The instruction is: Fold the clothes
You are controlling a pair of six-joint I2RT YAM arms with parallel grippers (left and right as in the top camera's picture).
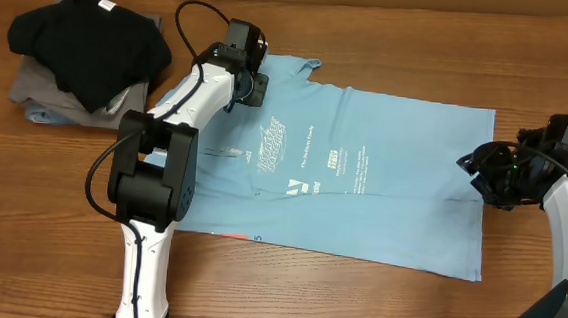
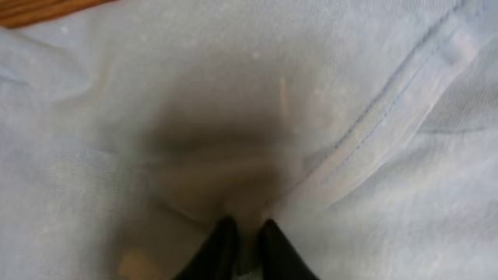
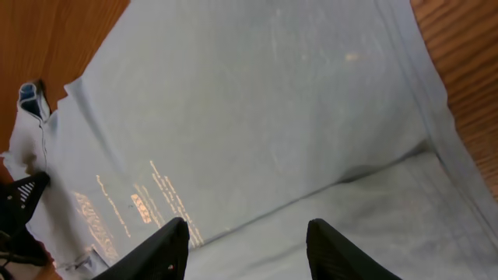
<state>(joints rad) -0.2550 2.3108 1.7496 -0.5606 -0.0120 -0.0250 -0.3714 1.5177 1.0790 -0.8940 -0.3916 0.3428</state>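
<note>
1. My left gripper [image 2: 247, 247]: fingers narrow, nipped onto a pucker of the T-shirt [image 1: 393, 177], just beside a stitched seam at its collar end.
2. My right gripper [image 3: 247, 249]: fingers standing wide, nothing between them, poised over the cloth at the hem end.
3. T-shirt: sky-blue, white print facing up, spread flat across the wooden table [image 1: 354, 304]. Collar lies towards my left, hem towards my right. One long crease runs along the body.
4. Far left: black shirt [image 1: 87, 40], heaped on folded grey garments [image 1: 30, 86], near the T-shirt's sleeve.
</note>
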